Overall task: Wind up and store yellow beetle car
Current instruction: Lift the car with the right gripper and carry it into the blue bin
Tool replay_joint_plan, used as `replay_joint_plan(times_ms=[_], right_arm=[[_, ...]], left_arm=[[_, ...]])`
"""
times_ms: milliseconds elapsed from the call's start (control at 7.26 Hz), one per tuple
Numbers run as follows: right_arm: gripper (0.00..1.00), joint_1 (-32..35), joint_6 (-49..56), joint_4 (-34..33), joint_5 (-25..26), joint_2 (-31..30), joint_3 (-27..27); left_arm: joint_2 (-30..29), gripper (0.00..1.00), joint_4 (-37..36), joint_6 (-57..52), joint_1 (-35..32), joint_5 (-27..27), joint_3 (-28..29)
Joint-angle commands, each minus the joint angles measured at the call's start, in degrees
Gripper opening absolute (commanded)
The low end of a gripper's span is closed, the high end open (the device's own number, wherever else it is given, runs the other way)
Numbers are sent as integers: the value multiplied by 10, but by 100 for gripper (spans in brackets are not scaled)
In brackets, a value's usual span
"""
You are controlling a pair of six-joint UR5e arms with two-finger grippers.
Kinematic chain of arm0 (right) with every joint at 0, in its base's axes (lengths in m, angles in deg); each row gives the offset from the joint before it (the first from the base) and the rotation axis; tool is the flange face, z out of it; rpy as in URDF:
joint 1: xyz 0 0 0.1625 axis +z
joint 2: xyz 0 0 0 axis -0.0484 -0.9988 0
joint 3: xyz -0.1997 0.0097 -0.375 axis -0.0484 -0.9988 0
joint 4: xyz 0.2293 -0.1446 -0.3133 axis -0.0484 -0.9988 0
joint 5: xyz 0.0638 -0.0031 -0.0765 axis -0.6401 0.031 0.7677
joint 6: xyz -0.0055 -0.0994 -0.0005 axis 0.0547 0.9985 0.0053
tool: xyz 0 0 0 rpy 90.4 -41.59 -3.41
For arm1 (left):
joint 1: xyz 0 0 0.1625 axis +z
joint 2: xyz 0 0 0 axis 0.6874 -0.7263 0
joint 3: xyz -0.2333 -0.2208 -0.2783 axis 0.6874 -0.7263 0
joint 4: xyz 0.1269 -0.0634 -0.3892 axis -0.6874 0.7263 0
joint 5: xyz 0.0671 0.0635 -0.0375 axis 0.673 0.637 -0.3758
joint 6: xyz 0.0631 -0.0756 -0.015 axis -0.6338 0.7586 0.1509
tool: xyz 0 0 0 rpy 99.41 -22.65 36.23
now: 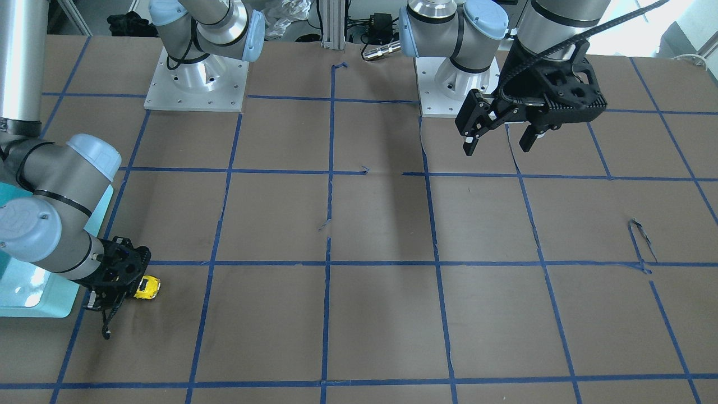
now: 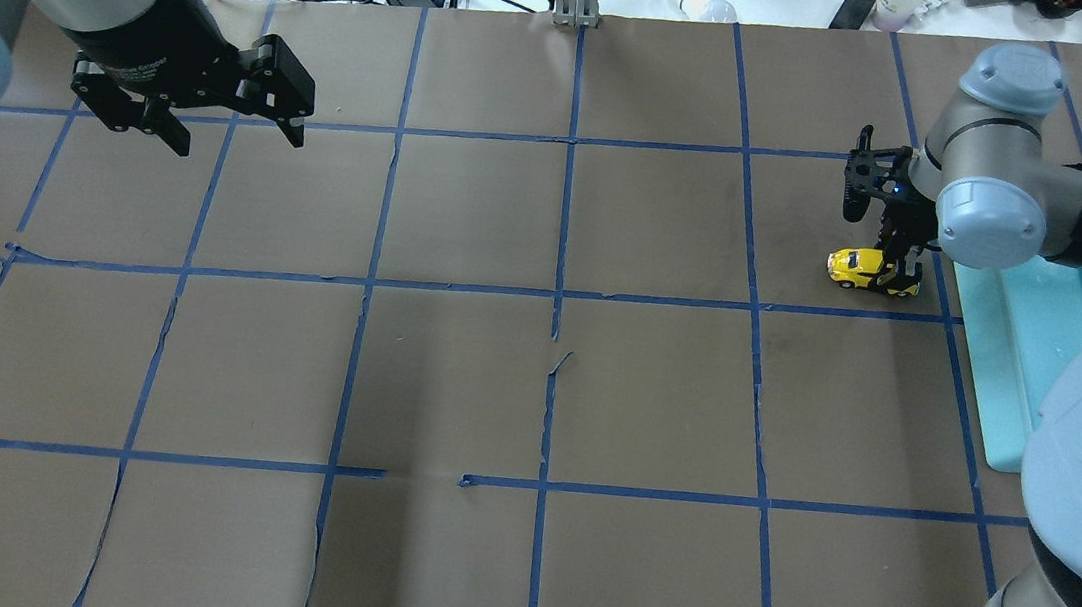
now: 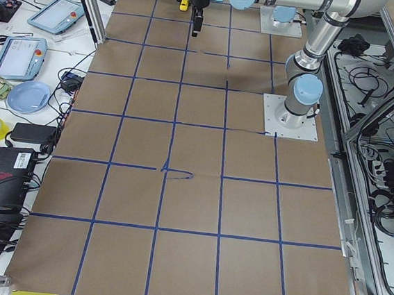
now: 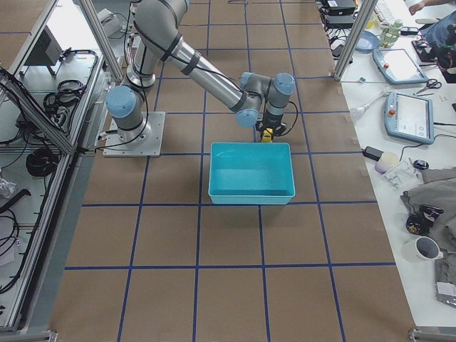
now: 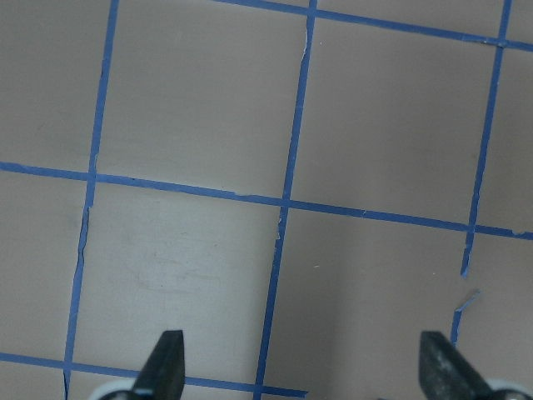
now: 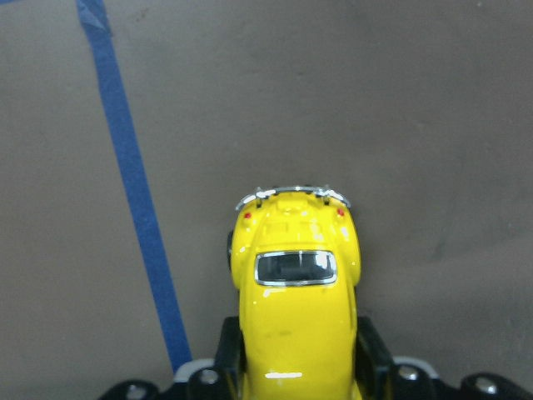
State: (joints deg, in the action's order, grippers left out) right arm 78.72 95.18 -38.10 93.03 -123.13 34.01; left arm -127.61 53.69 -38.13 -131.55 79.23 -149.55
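Note:
The yellow beetle car (image 2: 868,270) is at the table's right side, next to the teal bin. My right gripper (image 2: 896,274) is closing on the car's sides. In the right wrist view the car (image 6: 298,292) sits between the two fingers (image 6: 372,357), roof up and its chrome-bumper end pointing away from the gripper. It looks to be on or just above the brown paper; it also shows in the front view (image 1: 147,287) and the right side view (image 4: 266,134). My left gripper (image 2: 236,141) is open and empty, hovering over the far left of the table (image 1: 498,148) (image 5: 301,354).
An empty teal bin (image 2: 994,371) stands right beside the car, at the table's right edge (image 4: 249,194) (image 1: 39,307). The table is covered in brown paper with a blue tape grid (image 2: 557,295). Cables and clutter lie beyond the far edge.

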Motion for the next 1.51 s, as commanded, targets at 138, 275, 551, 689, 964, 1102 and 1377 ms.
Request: replay_joint_plan(times_ms=[138,275,551,689,964,1102,1377], right_arm=[[0,7,-2,14,-5,-34,-40],[0,7,1,30,-23,-59,-44],[0,0,-6,154,-19,-126,-88],[0,-15,3,212,-1,-139,-114],[0,-103,117,247,8,-140,-116],[0,-146,204,241,5,-133,-101],[0,-170,242,203,10,-107,-64]], left_arm=[[1,100,0,0,0,-1,-6],[5,100,0,0,0,-2,-4],[1,100,1,0,0,1,-10],[-1,100,1,0,0,0,-9],[8,100,15,0,0,3,-11],[7,100,17,0,2,3,-7],[8,100,18,-2,8,3,-5]])
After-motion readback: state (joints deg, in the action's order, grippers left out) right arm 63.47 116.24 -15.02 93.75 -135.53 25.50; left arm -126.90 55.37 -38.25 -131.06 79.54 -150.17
